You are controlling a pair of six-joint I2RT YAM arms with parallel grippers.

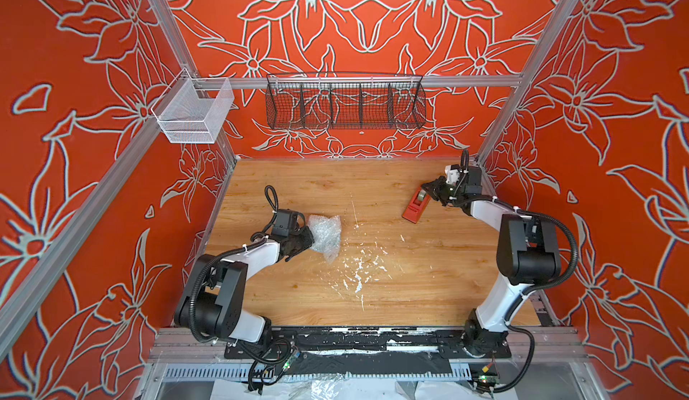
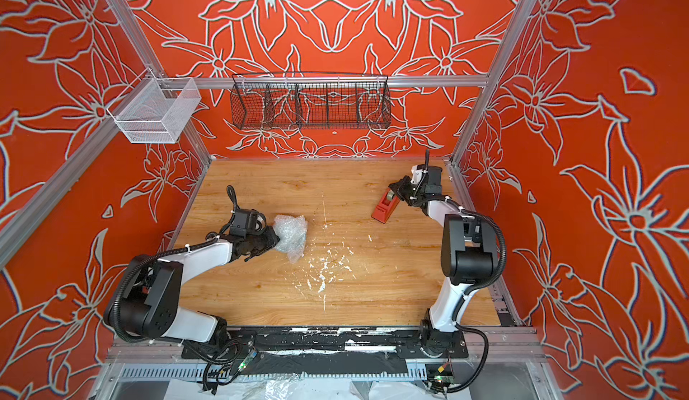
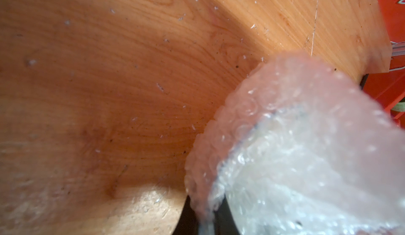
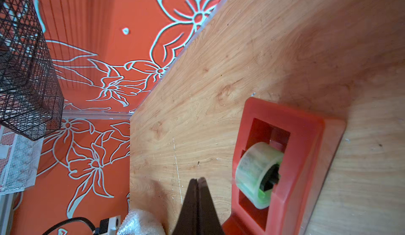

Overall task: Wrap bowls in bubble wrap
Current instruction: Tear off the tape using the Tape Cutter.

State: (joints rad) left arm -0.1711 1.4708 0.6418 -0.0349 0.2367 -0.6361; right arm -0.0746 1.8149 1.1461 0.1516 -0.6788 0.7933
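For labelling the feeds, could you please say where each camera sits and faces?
Top views: above the arm bases, looking down on the table; left arm, right arm visible.
Left wrist: close on bubble wrap in the left hand.
Right wrist: past the shut right hand to the tape dispenser.
All share the bubble wrap.

The bubble wrap (image 1: pixel 325 234) (image 2: pixel 290 234) is lying as a crumpled, clear, shiny bundle on the left-middle part of the tabletop (image 1: pixel 410 286), with one loose tail pointing toward the front edge. My left jaws are pinching its side. The bowl is hiding inside; only a faint curved edge (image 3: pixel 258 126) is showing through the layers.
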